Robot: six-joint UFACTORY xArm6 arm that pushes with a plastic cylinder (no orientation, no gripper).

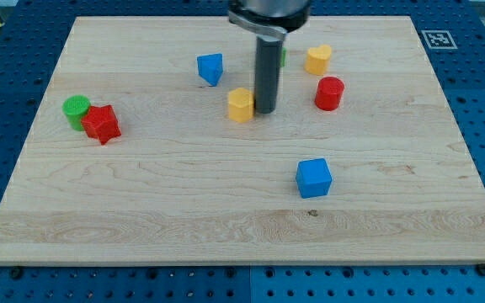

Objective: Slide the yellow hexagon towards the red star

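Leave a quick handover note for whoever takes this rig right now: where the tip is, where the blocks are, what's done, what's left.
My tip: down on the board, right against the view's-right side of the nearer yellow hexagon; contact looks likely.
Red star: far toward the view's left, touching the green cylinder.
Done: tip is placed on the side away from the star.
Left: the whole slide toward the view's left and slightly down; the gap is still wide.
Note: a second yellow block sits near the view's top, beside the red cylinder. A blue block lies just above the path.
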